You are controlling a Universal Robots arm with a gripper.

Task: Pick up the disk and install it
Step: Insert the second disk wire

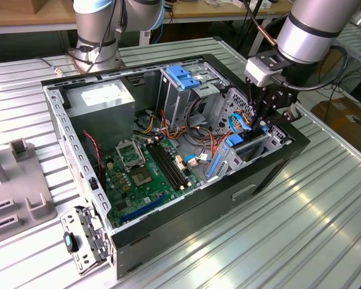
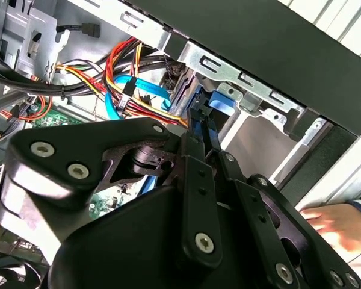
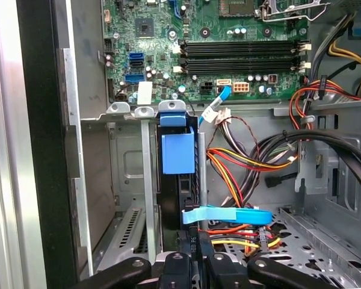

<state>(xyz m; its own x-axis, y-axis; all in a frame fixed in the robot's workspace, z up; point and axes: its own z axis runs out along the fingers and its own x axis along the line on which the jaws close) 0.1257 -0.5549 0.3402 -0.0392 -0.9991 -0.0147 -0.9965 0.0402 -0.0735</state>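
The gripper [image 1: 266, 122] is clamped narrowly on the flat, blue-framed disk [image 3: 177, 158] (standing on edge) in the case's grey metal bay [image 3: 127, 174].

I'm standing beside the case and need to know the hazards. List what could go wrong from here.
1. The disk stands edge-up in its bay with the gripper on it; a tilt could jam it against the bay rails.
2. A blue cable and orange-yellow wires run right next to the disk and could get snagged or pinched.
3. A hand rests close beside the case.
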